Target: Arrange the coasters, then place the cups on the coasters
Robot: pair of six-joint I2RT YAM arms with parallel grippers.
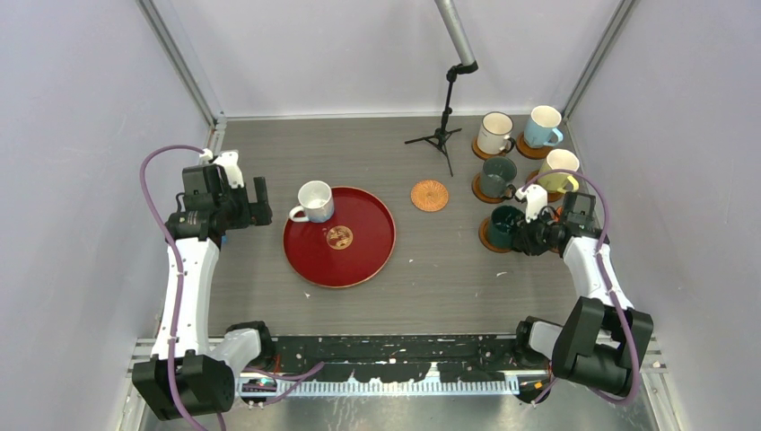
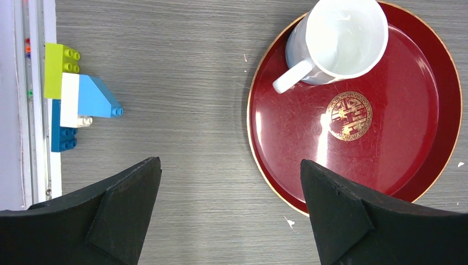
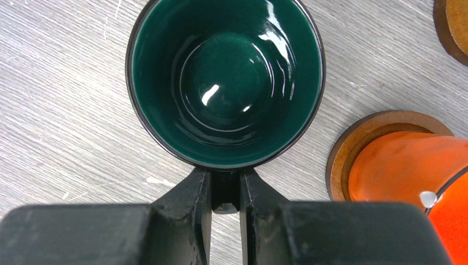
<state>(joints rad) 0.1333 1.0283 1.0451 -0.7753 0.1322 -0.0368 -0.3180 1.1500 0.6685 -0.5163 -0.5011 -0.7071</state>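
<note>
Right tool (image 3: 225, 185) gripping dark teal cup (image 3: 226, 83) by handle, left tool (image 2: 230, 163) spread wide, pointing down

Glossy glazed teal mug (image 3: 226, 83), matt wooden coaster (image 3: 352, 141). The red tray (image 2: 408, 160) shines smooth on a grained tabletop (image 2: 182, 66).

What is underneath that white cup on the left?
The red tray: the white cup stands near its far-left edge. Nothing else peeks out around the cup, but the spot directly beneath its base is covered.
</note>
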